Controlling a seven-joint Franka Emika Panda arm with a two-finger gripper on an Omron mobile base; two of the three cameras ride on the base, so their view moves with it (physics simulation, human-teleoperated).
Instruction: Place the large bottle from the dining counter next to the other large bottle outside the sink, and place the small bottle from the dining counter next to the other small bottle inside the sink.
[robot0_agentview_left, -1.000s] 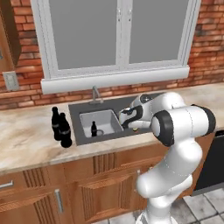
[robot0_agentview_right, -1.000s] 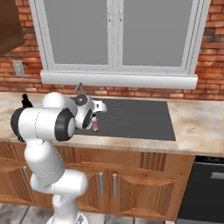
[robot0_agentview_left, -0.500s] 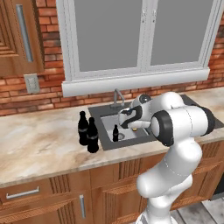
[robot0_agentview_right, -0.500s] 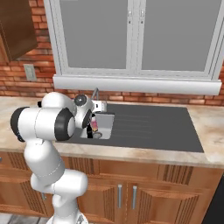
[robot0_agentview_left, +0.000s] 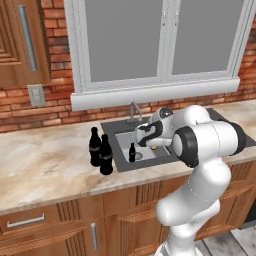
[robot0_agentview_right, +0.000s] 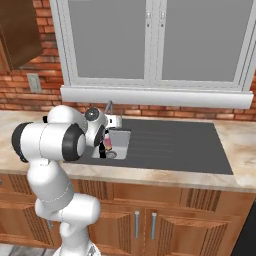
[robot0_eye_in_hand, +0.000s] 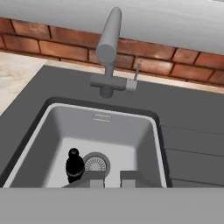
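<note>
Black small bottle stands in the sink basin, just left of the fingers holding a small tan thing.

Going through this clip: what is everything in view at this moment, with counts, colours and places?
large bottles: two, black, side by side on the counter left of the sink
small bottle: one, dark, upright in the basin beside the drain
small tan thing: one, held in the jaws
sink: one, dark grey plate, lighter basin
tap: one, grey, behind the basin
counter: one, beige marbled
window: one, white frame, above the sink
brick wall: red
wall cabinet: one, wooden, upper left
base cabinets: wooden, under the counter
arm: white, bent over the sink
gripper: jaws partly open, above the basin
</note>
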